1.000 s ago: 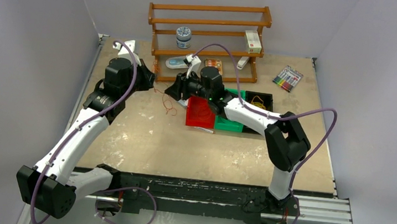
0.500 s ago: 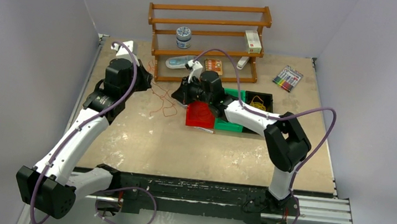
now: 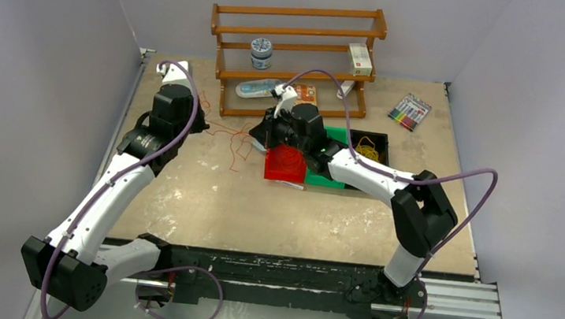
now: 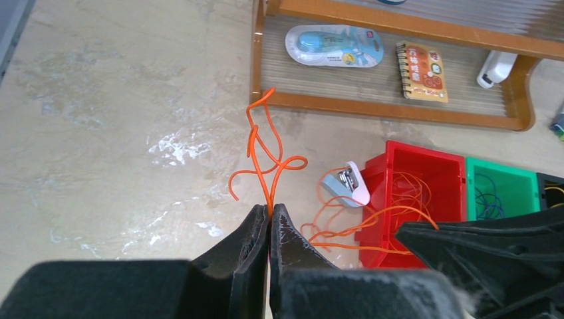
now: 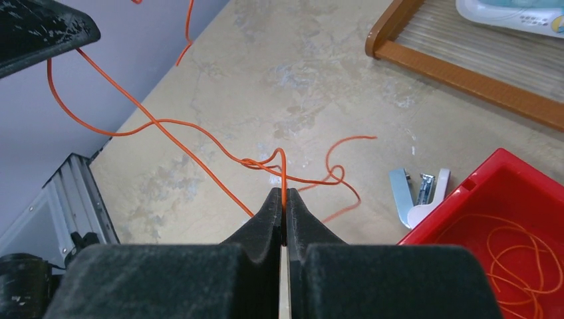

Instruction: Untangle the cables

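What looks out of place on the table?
A stapler lies splayed open on the table beside the red bin, right by the orange cable strands, where it could snag them.

Cables [image 5: 283, 169] between left end effector [image 4: 269, 211] and right end effector [image 5: 284, 194], bins [image 3: 284, 174] just right, rack [image 3: 299, 11] behind bins

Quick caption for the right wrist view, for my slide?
Right gripper shut on an orange cable over the table, stapler and red bin alongside.
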{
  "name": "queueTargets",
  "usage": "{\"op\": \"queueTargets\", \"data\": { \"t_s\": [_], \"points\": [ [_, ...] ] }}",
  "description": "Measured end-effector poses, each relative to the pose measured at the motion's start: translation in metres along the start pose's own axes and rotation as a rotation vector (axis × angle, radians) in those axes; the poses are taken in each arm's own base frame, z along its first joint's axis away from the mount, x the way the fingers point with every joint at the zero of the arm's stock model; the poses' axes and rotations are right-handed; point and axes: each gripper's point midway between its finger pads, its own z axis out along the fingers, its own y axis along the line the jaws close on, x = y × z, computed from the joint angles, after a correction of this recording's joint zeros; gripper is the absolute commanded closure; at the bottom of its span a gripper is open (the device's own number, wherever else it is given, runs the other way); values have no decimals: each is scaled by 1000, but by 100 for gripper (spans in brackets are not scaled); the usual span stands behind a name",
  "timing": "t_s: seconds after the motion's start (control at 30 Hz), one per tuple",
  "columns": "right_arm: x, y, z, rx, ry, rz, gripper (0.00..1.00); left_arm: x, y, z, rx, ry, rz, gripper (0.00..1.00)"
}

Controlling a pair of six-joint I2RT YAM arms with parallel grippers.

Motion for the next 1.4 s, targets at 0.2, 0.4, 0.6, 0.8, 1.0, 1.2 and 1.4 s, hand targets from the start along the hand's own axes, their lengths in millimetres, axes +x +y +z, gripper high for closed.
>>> {"op": "queueTargets", "data": {
  "t_s": [0.2,0.4,0.6,0.8,1.0,1.2,1.4],
  "points": [
    [-9,-3,-3,50,-33,-31,95,3,7,0,-43,15,17,100],
    [-9,-14,-9,87,-29,-65,66,0,8,0,-42,1,34,100],
    [10,-22,-15,41,8,-90,42,-5,6,0,-26,-17,40,100],
    [6,-1,-35,-66,-64,-135,30,-8,5,0,-23,-23,39,100],
    [-2,16,-37,-177,-128,-219,24,-22,0,-4,-7,-52,31,100],
    [12,19,-22,-260,-152,-266,20,-51,-13,-16,39,-110,9,100],
    [21,22,-9,-314,-176,-296,18,-66,-23,-23,80,-137,-4,100]
  ]
}}
